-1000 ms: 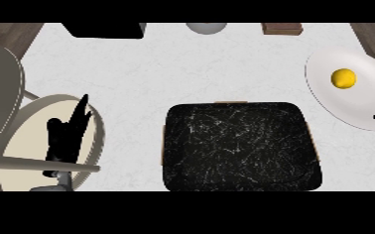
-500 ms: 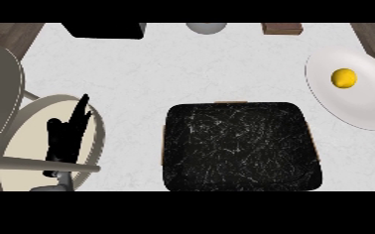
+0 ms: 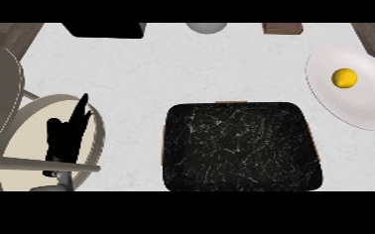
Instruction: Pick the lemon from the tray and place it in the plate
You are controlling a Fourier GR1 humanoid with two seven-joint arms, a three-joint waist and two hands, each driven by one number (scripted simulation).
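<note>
Only my right hand has moved since the earlier frames, out of view; every other item sits as before.

Item, lemon (image 3: 344,78): yellow, lying on the white plate (image 3: 330,99) at the counter's right edge, well apart from the tray (image 3: 240,146). Placement looks complete.

Item, tray: black, marbled, nothing on it.

Item, my left hand (image 3: 66,139): at the view's left, over a round beige seat (image 3: 29,148), fingers straight and together, pointing up, holding nothing. Resting.

Item, my right hand: not in view.

Handling note: with the lemon already on the plate, I judge the right course is to keep both hands away and avoid nudging the plate, since the fruit would roll easily.
</note>
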